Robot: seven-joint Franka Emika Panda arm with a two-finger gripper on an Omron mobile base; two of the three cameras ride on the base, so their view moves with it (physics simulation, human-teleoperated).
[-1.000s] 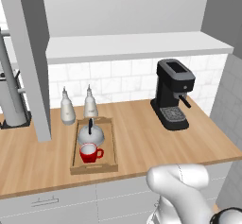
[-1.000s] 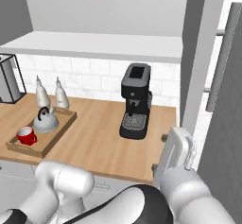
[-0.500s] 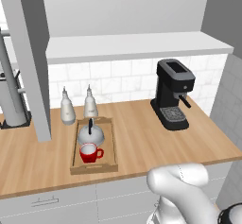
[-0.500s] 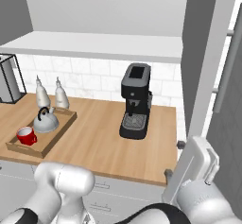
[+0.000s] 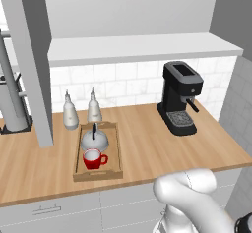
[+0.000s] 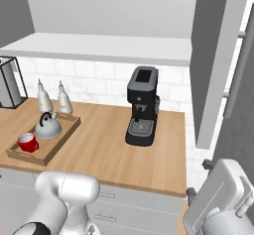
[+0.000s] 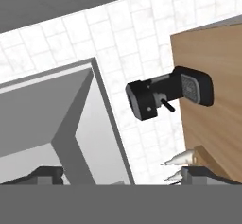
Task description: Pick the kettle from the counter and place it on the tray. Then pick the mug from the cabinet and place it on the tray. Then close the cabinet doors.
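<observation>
The silver-grey kettle (image 5: 94, 139) (image 6: 48, 129) and the red mug (image 5: 93, 159) (image 6: 28, 142) both sit in the light-wood tray (image 5: 117, 153) (image 6: 63, 132) on the wooden counter (image 5: 147, 143). The cabinet (image 5: 138, 47) stands with both doors swung out: the left door (image 5: 30, 65) and the right door (image 6: 213, 55) with its bar handle (image 6: 237, 75). My gripper (image 7: 124, 175) (image 6: 199, 179) hangs low off the counter's right end, below the right door. It is open, its fingertips (image 7: 45, 173) far apart with nothing between them.
A black coffee machine (image 5: 180, 99) (image 6: 143, 107) (image 7: 170, 93) stands on the counter's right part. Two white bottles (image 5: 70, 114) stand behind the tray by the tiled wall. A grey cylinder in a black rack (image 5: 12, 104) is at the far left.
My hand has dropped lower and further right in the right base view, away from the counter's corner. The kettle, mug and tray have stayed put.
</observation>
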